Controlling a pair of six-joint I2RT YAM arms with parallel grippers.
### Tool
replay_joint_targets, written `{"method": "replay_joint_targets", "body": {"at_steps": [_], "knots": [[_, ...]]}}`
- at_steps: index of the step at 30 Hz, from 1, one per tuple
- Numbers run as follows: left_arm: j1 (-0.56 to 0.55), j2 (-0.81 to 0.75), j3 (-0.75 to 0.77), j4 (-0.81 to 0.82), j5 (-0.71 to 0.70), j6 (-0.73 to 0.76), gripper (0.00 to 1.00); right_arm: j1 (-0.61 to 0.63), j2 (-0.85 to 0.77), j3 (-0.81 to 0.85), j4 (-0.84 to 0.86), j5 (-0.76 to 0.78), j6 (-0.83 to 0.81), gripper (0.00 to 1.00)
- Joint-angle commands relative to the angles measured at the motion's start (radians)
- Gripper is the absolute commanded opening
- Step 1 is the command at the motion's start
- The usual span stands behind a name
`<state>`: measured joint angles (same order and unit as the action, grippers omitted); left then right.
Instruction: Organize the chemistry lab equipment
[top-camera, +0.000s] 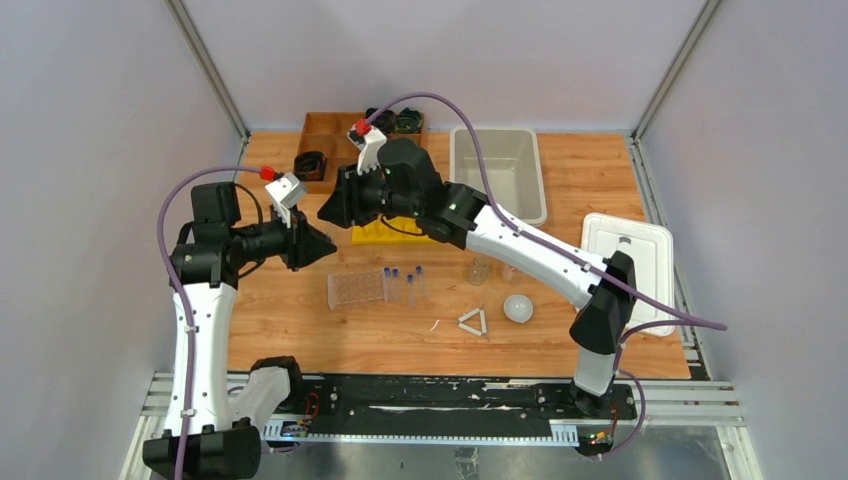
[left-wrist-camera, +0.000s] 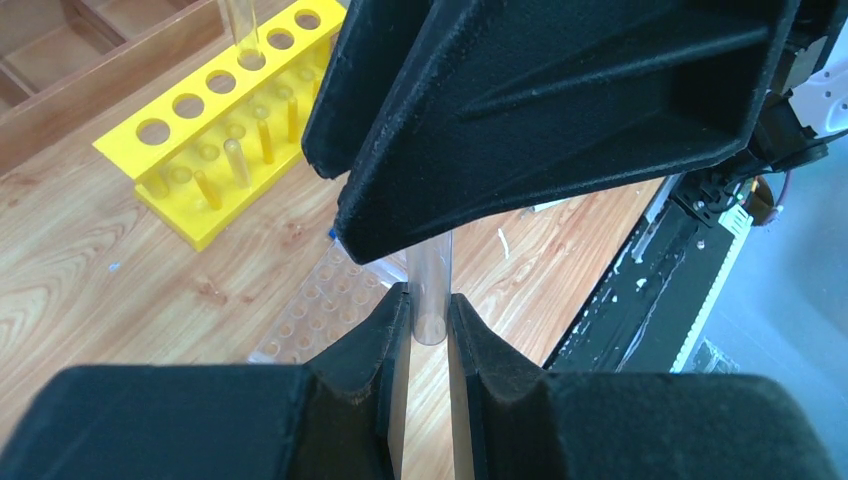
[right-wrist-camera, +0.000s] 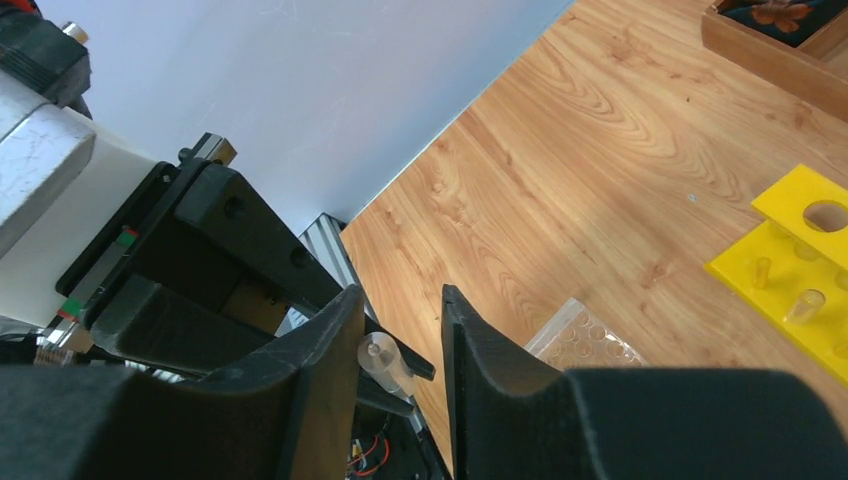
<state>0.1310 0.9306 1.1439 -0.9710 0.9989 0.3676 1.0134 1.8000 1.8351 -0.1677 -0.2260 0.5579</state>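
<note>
Clenching a thin glass tube (left-wrist-camera: 429, 290), the left fingers (left-wrist-camera: 385, 330) hold its free end between the right fingers (right-wrist-camera: 480, 340), which stand parted around it, likely for a handover toward the yellow rack (left-wrist-camera: 205, 225) beyond.

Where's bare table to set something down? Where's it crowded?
Bare: near strip between the well plate and the table edge, left of the triangle; also the far corner right of the bin. Crowded: mid-table around the tubes, vessels and dish, and at the rack.
</note>
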Motion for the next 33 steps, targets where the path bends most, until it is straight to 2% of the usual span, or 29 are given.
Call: {"method": "replay_joint_targets", "body": {"at_steps": [1, 5, 8, 9, 13, 17, 27, 30, 31, 33], "knots": [[0.007, -0.007, -0.006, 0.011, 0.002, 0.017, 0.11, -0.013, 0.015, 0.053, -0.059, -0.046, -0.028, 0.35], [0.007, -0.003, -0.007, 0.011, -0.008, 0.026, 0.11, -0.015, 0.015, 0.060, -0.071, -0.072, -0.037, 0.25], [0.007, 0.001, -0.009, 0.010, -0.023, 0.032, 0.11, -0.017, 0.015, 0.073, -0.089, -0.088, -0.048, 0.22], [0.006, 0.003, -0.009, 0.010, -0.028, 0.033, 0.10, -0.020, 0.018, 0.081, -0.100, -0.098, -0.049, 0.24], [0.007, 0.006, -0.013, 0.009, -0.038, 0.032, 0.10, -0.024, 0.030, 0.102, -0.135, -0.114, -0.051, 0.44], [0.007, 0.003, -0.011, 0.011, -0.034, 0.031, 0.10, -0.025, 0.034, 0.104, -0.140, -0.116, -0.049, 0.44], [0.007, 0.001, -0.013, 0.010, -0.033, 0.036, 0.08, -0.026, 0.073, 0.162, -0.177, -0.143, -0.045, 0.31], [0.007, 0.001, -0.012, 0.010, -0.033, 0.036, 0.09, -0.025, 0.076, 0.167, -0.177, -0.143, -0.046, 0.22], [0.007, 0.002, -0.013, 0.009, -0.034, 0.037, 0.10, -0.025, 0.074, 0.165, -0.177, -0.141, -0.048, 0.18], [0.007, 0.002, -0.010, 0.010, -0.040, 0.037, 0.26, -0.027, 0.064, 0.156, -0.177, -0.131, -0.054, 0.09]]}}
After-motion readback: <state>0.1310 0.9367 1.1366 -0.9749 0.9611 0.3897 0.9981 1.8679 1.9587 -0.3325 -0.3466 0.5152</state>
